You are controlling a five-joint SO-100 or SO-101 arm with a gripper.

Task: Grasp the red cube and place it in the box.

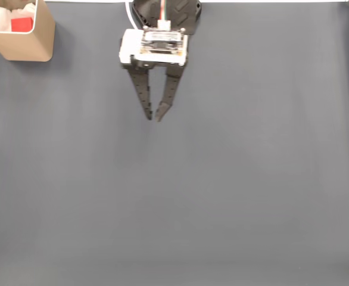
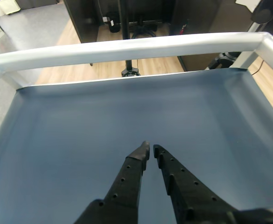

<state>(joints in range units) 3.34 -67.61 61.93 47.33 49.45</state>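
Note:
The red cube (image 1: pixel 21 24) lies inside the tan box (image 1: pixel 40 42) at the top left corner of the fixed view, against its pale interior. My gripper (image 1: pixel 154 115) hangs near the top centre of that view, well to the right of the box, its black fingers meeting at the tips with nothing between them. In the wrist view the gripper (image 2: pixel 150 150) points over bare grey mat, fingertips almost touching, empty.
A dark grey mat (image 1: pixel 222 196) covers the whole table. In the wrist view a white metal rail (image 2: pixel 127 46) borders the far edge and sides of the mat, with wooden floor and dark furniture beyond.

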